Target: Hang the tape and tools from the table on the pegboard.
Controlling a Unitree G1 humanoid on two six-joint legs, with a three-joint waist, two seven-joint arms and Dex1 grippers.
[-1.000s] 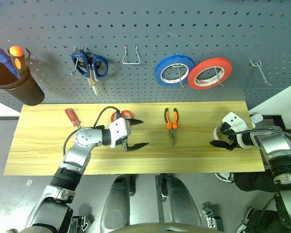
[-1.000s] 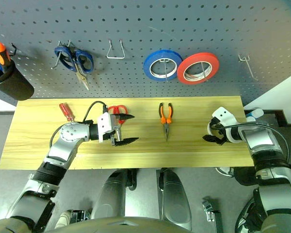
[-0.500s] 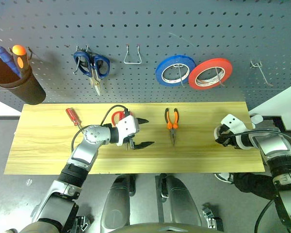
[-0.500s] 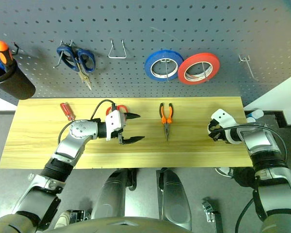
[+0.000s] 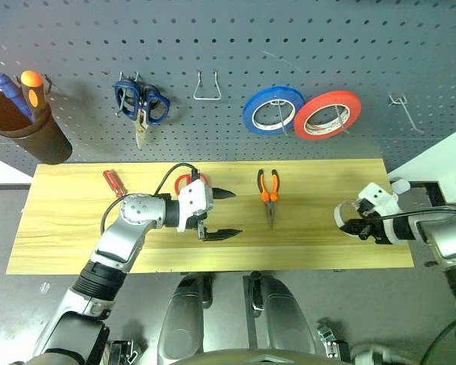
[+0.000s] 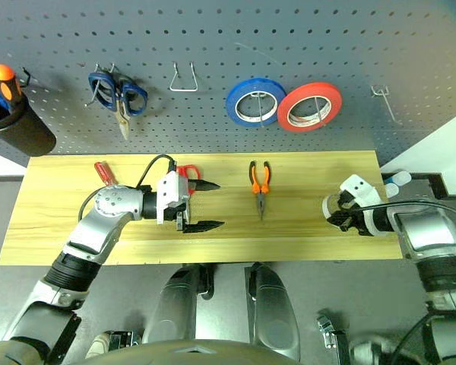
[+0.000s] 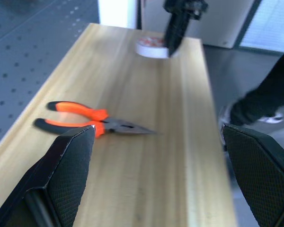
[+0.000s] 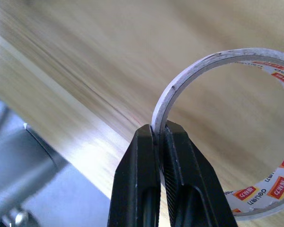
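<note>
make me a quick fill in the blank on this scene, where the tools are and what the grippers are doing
1. The right gripper is shut on the wall of the ____.
2. The left gripper stands ____ above the table.
3. The pliers lie on the ____.
4. The red roll hangs on the ____.

Missing words: tape; open; table; pegboard
</note>
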